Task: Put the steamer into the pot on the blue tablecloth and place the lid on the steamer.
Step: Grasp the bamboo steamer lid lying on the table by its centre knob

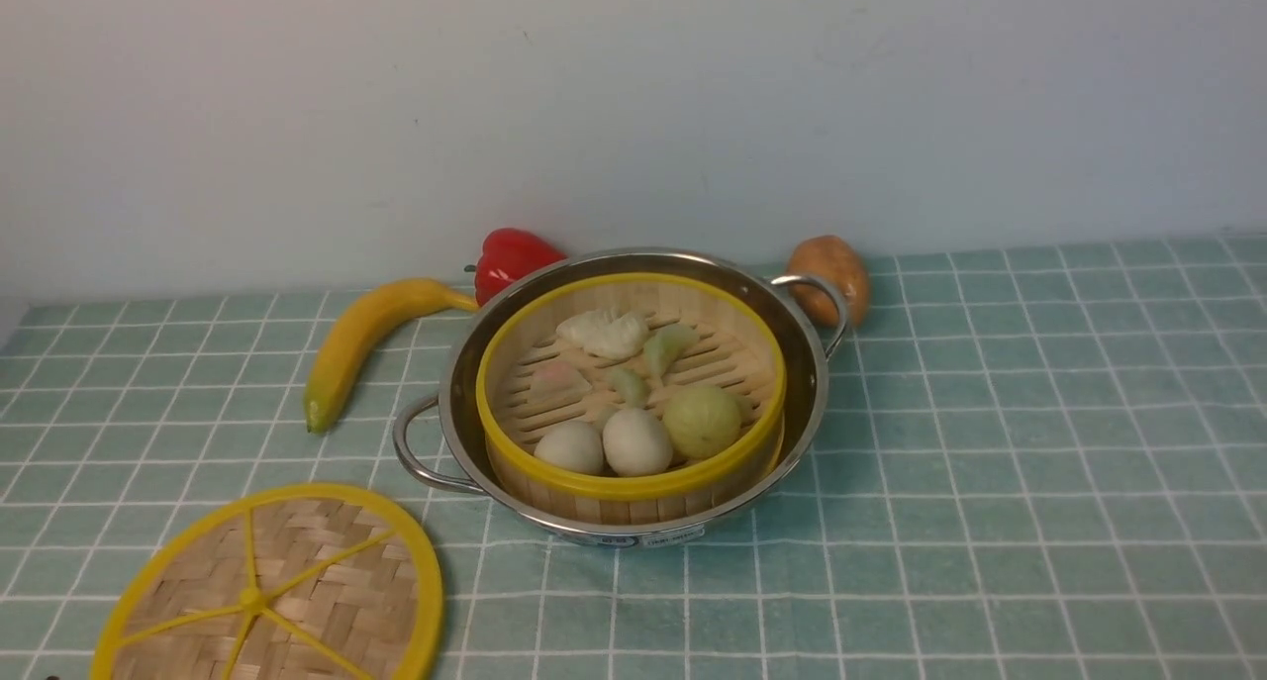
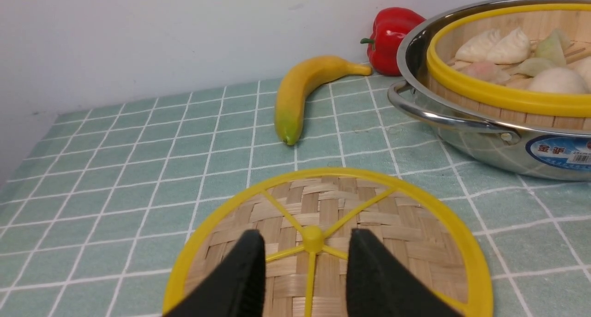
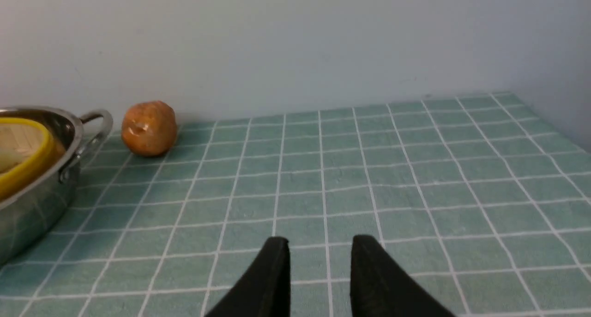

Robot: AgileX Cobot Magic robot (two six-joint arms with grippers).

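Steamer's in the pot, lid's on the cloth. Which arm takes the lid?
Left. The left gripper is open at the lid, its hub showing between the jaws. The right gripper is open over bare tablecloth, across the pot from the lid.

left gripper (image 2: 305, 231) with its black fingers spread apart, nothing pinched between them, angled forward and a bit down, right gripper (image 3: 321, 237) same deal, jaws parted, empty

Teal white-gridded tablecloth (image 1: 990, 462); yellow-rimmed steamer (image 1: 633, 484); red pepper (image 1: 510, 259).
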